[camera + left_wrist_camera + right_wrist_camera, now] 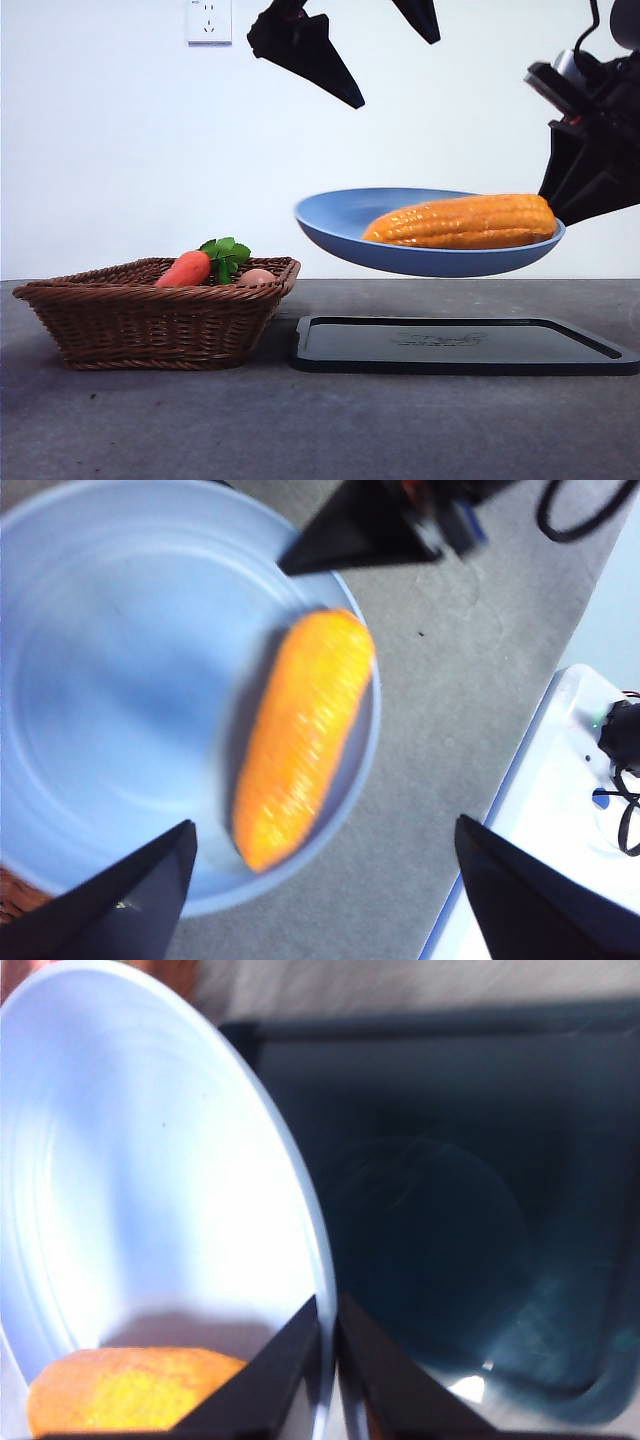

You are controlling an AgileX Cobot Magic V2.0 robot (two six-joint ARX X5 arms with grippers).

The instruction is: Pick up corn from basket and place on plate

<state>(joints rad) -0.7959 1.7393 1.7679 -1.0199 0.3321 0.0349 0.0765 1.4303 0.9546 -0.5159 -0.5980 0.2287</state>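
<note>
Right gripper [328,1360] pinches the rim of the plate [340,225] at the right of the front frame, holding it in the air above the black tray [460,347]. On the plate's right half, just beside that grip, lies the corn [465,221]. Left gripper [375,55], jaws spread and empty, hangs at upper centre, apparently clear above. At lower left sits the basket [150,320] with a carrot [185,268].

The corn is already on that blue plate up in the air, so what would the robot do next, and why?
Probably lower it: the right gripper pinches the plate by its rim above the black tray, with the corn lying near the held edge. The left gripper hangs open above, empty.
</note>
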